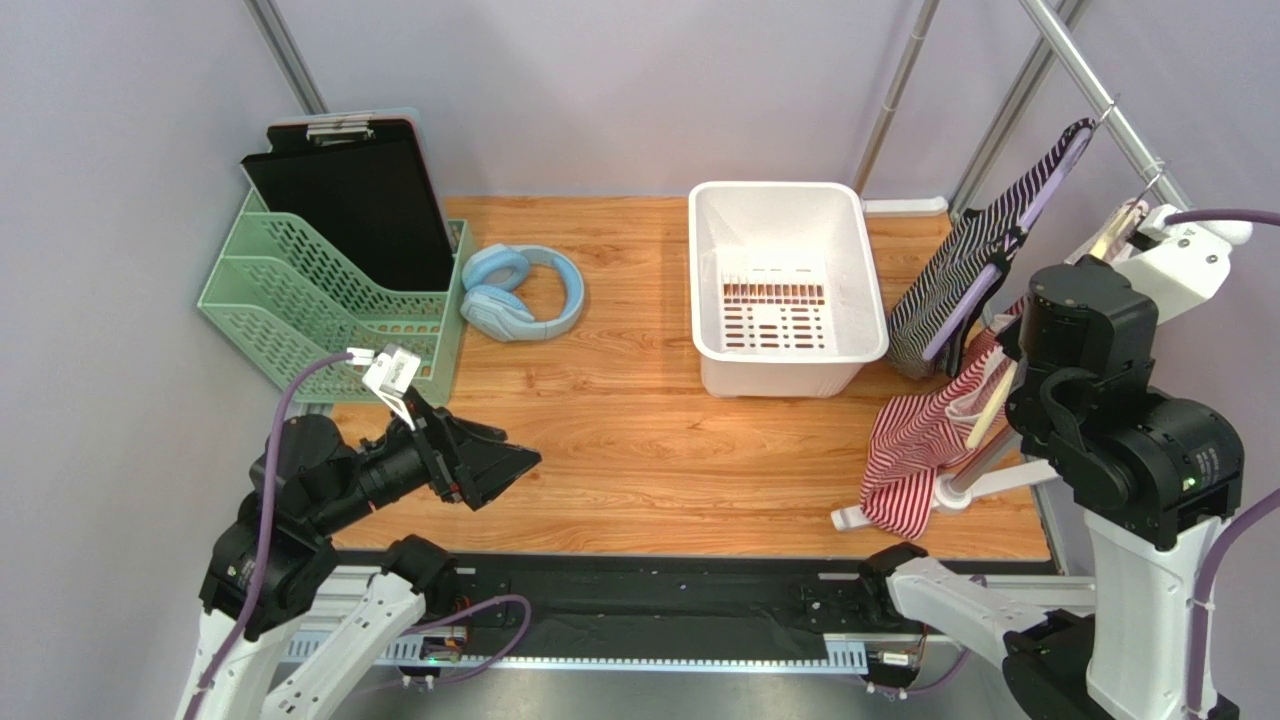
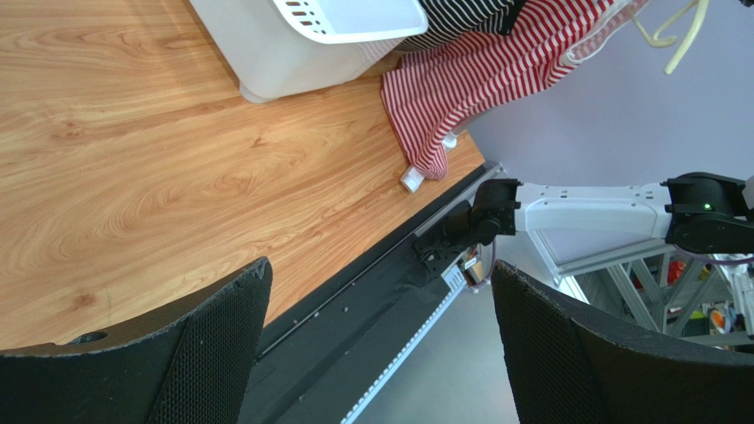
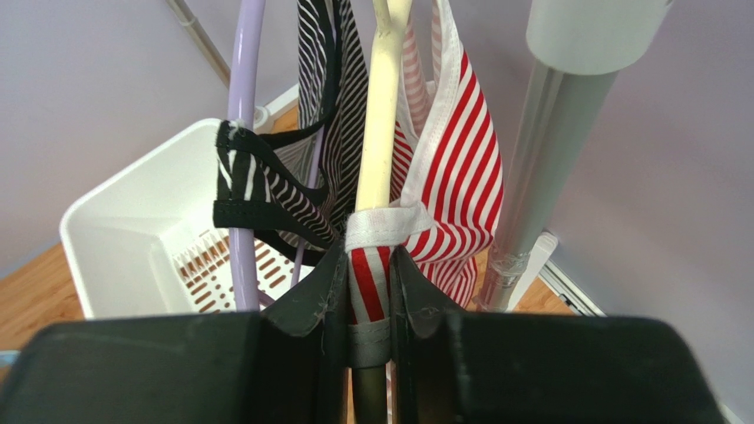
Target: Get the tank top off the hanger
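Observation:
A red-and-white striped tank top (image 1: 914,450) hangs from a cream hanger (image 1: 992,402) at the table's right edge, its hem drooping toward the wood. My right gripper (image 3: 368,283) is shut on the top's white-edged shoulder strap (image 3: 372,265), where it wraps the cream hanger (image 3: 380,132). In the top view the right wrist (image 1: 1074,338) covers that grip. My left gripper (image 1: 519,462) is open and empty above the front left of the table, far from the garment. The left wrist view shows the red top (image 2: 460,79) in the distance.
A black-and-white striped top (image 1: 962,285) hangs on a purple hanger (image 3: 243,106) just behind the red one. The grey rack pole (image 3: 549,150) stands right of my right fingers. A white basket (image 1: 781,195), blue headphones (image 1: 519,293) and a green file organiser (image 1: 286,285) stand farther back.

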Robot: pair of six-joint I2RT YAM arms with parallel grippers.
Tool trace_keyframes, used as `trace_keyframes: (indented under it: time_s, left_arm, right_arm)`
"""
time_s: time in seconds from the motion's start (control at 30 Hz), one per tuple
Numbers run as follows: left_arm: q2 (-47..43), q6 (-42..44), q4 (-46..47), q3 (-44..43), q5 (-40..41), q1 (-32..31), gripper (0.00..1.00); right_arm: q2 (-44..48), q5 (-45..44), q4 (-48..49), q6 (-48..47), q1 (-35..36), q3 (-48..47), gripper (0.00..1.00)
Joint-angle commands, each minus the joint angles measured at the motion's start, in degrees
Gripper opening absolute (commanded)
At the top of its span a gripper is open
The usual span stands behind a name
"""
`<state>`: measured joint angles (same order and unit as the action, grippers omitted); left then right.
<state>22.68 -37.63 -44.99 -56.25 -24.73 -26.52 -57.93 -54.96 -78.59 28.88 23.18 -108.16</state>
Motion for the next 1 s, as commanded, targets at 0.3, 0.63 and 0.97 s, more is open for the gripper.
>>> trace_keyframes:
  time_s: [0.3, 0.63, 0.97]
  left_arm:
    - [0.35, 0.1, 0.43, -1.06, 0.12, 0.24, 0.97]
    - [1.05, -1.04, 3.06, 1.4, -1.72, 0.33, 0.96]
    - [4.74, -9.82, 20.98, 16.25, -12.87, 0.24, 0.97]
  right_arm:
    - [5.72, 1.7, 0.77, -3.64, 0.11, -6.9, 0.0]
    - [11.52, 6.96, 17.93, -11.65, 0.11, -0.3, 0.0]
    - [13.72, 16.46, 13.82, -9.56, 0.11, -5.92, 0.0]
